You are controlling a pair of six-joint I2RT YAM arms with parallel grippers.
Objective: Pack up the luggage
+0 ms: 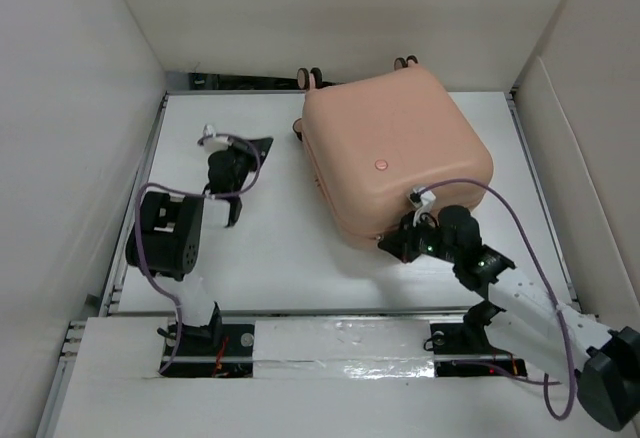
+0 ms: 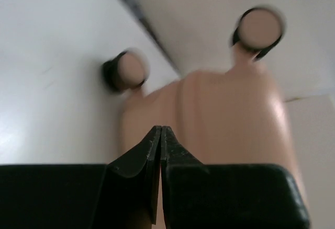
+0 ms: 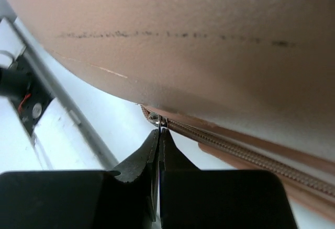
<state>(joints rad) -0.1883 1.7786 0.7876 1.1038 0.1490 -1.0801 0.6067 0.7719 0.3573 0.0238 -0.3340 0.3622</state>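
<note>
Right wrist view shows the right fingers (image 3: 144, 153) pinched shut on the zip pull (image 3: 154, 118) at the near corner of the closed luggage (image 1: 395, 148), lying far-right on the worktop (image 1: 260, 248), likely to run the zip, while the left fingers (image 2: 141, 153) sit closed and empty.

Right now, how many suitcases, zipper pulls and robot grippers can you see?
Peach-pink hard-shell suitcase: 1
Small silver metal zipper pull: 1
Black two-finger robot grippers: 2 (left gripper, right gripper)
Total: 4
</note>
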